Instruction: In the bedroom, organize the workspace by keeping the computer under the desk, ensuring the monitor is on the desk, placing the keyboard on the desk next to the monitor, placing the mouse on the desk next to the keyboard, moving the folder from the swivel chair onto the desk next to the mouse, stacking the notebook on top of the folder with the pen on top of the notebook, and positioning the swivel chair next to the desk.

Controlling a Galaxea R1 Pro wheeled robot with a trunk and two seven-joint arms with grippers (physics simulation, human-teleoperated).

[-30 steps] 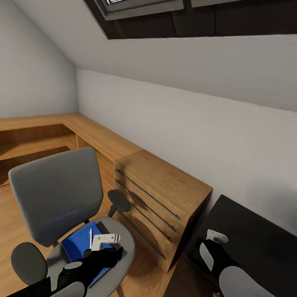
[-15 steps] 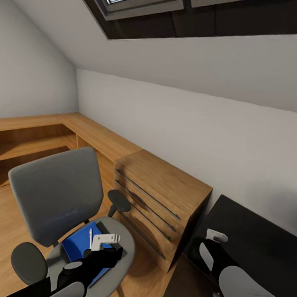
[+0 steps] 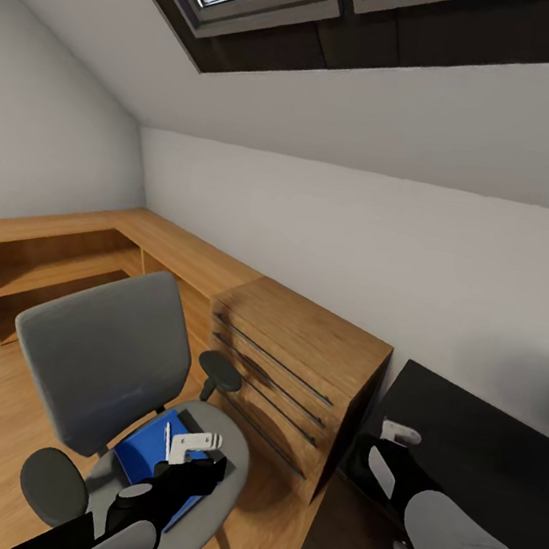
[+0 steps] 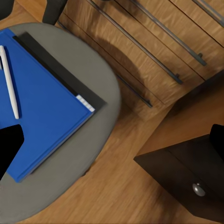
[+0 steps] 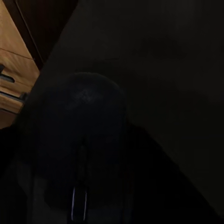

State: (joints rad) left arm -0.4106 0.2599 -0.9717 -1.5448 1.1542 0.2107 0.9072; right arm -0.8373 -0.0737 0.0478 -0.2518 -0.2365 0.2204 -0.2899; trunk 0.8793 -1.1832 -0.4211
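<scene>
Bright blue folder (image 4: 44, 107) with a white pen (image 4: 9, 81) on the grey swivel chair (image 3: 107, 354), lower left; oak drawer unit (image 3: 295, 366) at centre; matte black desk (image 3: 469, 447), lower right.

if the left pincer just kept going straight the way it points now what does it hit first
Most likely the folder lying on the swivel chair seat: the left wrist view looks straight down on it, with the pen lying on top nearby. The left pincer hovers just above; the exact gap is hard to judge.
</scene>
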